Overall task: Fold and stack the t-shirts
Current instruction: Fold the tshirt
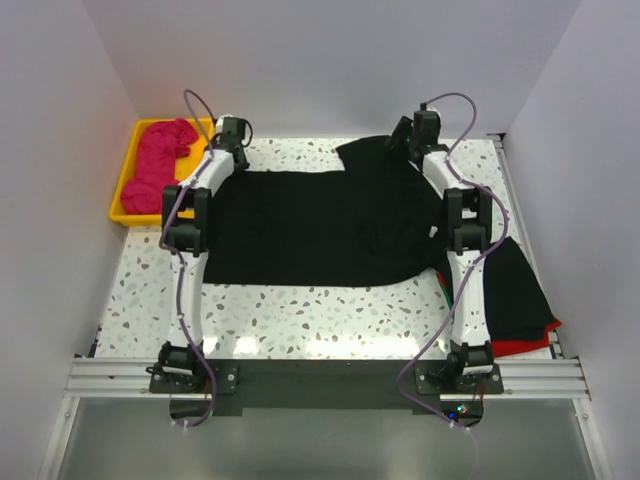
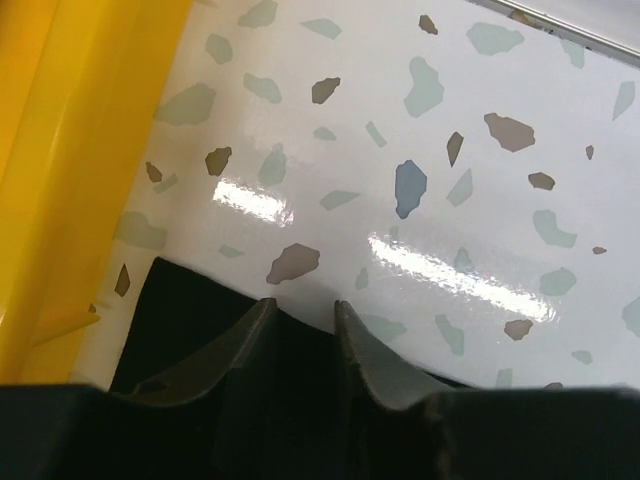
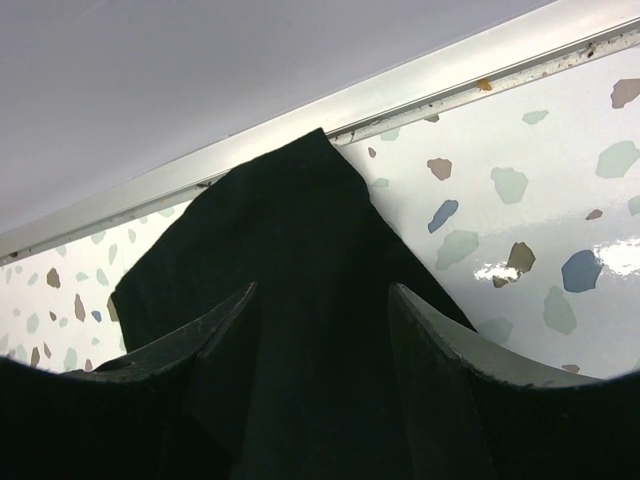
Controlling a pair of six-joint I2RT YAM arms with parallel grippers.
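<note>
The large black t-shirt [image 1: 320, 225] lies spread flat across the middle of the table. My left gripper [image 1: 233, 138] is at its far left corner; in the left wrist view the gripper [image 2: 302, 308] has a narrow gap between its fingers, and the shirt's edge [image 2: 190, 300] lies between and under them. My right gripper [image 1: 414, 135] is over the shirt's far right sleeve [image 3: 290, 230], where it [image 3: 322, 290] stands part open just above the cloth. A magenta-pink t-shirt [image 1: 160, 165] lies crumpled in the yellow tray [image 1: 125, 190]. A black t-shirt [image 1: 520, 295] over a red one [image 1: 525, 346] lies at the near right.
The yellow tray's wall [image 2: 70, 150] rises right beside my left gripper. A metal rail [image 3: 420, 90] and the white back wall run just beyond the sleeve. White side walls close in the table on both sides.
</note>
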